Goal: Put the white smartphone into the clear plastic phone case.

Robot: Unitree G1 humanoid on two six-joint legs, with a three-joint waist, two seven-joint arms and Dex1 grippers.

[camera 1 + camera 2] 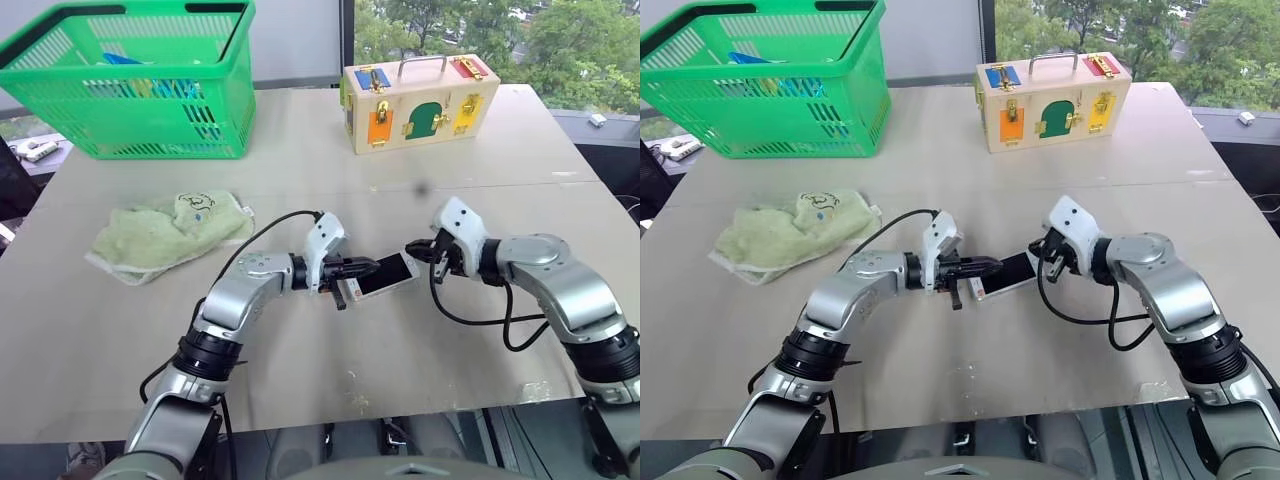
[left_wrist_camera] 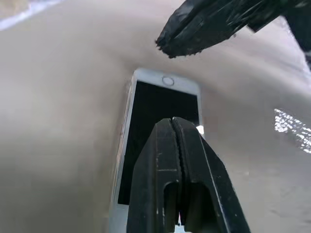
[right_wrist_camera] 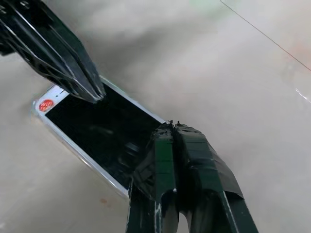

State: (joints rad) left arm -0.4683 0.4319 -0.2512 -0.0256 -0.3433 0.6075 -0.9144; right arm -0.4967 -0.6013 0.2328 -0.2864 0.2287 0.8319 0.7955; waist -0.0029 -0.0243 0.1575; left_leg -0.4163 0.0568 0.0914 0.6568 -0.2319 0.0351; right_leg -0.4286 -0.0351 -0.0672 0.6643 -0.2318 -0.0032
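Note:
The white smartphone (image 1: 392, 273) lies screen up on the table, between my two grippers. It has a black screen and a red sticker (image 3: 46, 105) at one end. My left gripper (image 1: 372, 266) is shut, and its tips (image 2: 172, 121) rest over the sticker end of the screen. My right gripper (image 1: 412, 248) is also shut, with its tips (image 3: 170, 127) over the home-button end. A thin glossy rim (image 3: 73, 148) runs along the phone's long edge. It may be the clear plastic phone case, but I cannot tell it apart from the phone.
A green basket (image 1: 140, 90) stands at the back left and a wooden latch box (image 1: 420, 100) at the back centre. A pale green towel (image 1: 170, 235) lies to the left of my left arm. The table's front edge (image 1: 400, 410) is close below.

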